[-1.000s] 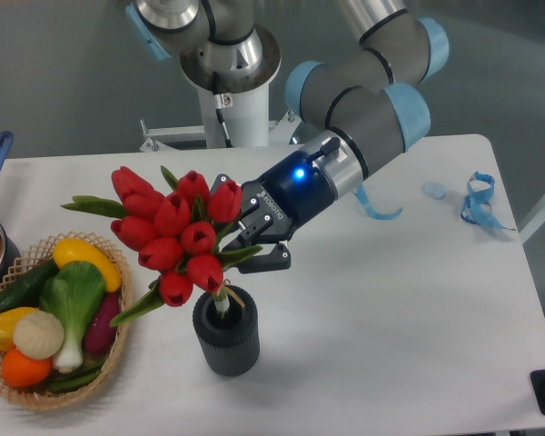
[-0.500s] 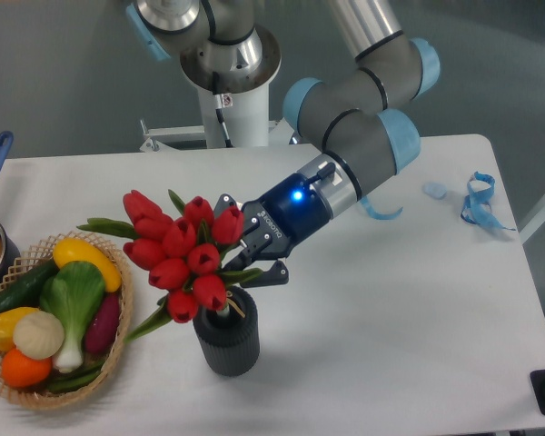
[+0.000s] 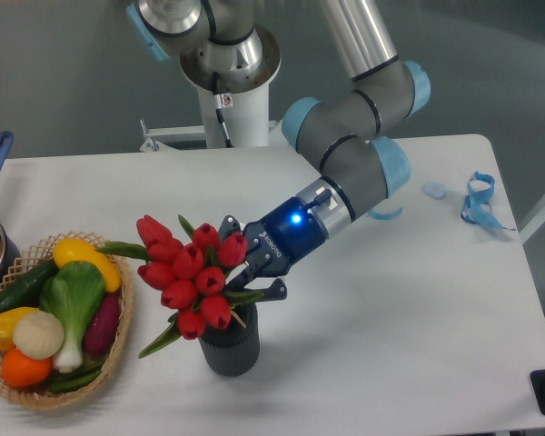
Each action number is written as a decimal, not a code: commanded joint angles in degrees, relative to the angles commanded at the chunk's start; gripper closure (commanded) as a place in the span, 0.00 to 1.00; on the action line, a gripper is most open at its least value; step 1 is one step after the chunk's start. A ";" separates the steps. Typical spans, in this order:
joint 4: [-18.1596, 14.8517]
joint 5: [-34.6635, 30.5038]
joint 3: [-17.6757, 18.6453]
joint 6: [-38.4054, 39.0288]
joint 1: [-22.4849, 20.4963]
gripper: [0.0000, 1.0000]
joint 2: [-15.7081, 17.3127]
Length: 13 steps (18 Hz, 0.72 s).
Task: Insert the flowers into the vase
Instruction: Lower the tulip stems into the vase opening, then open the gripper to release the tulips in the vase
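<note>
The claw [image 3: 247, 277] is closed on the flowers [image 3: 192, 275], its two dark fingers [image 3: 266, 291] pinching in among the green leaves just below the red buds (the stems themselves are mostly hidden). The bunch leans left, its stem end down in the mouth of the vase [image 3: 228, 349], which stands upright on the white bench [image 3: 391, 345] near the front edge. A wicker basket [image 3: 118, 341] of vegetables sits just left of the vase.

White table [image 3: 391, 309] with vase [image 3: 228, 349], wicker basket [image 3: 118, 350], blue ribbon [image 3: 479, 202].
</note>
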<state>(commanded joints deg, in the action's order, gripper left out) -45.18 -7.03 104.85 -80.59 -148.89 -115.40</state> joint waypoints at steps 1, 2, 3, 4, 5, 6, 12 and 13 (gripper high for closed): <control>0.09 0.00 0.26 -0.70 0.00 0.72 -0.18; 0.09 -0.17 0.53 -1.23 0.00 0.72 -0.53; 0.09 -0.18 0.44 -1.67 0.00 0.72 -0.88; 0.09 -0.18 0.44 -1.85 0.00 0.72 -1.14; 0.09 -0.26 0.44 -2.20 0.00 0.72 -1.75; 0.09 -0.26 0.44 -3.07 0.00 0.72 -2.11; 0.09 -0.35 -0.70 -4.14 -0.70 0.23 -2.99; 0.09 -0.35 -0.70 -4.14 -0.88 0.18 -2.99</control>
<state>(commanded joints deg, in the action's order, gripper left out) -45.09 -7.38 104.15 -84.73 -149.76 -118.39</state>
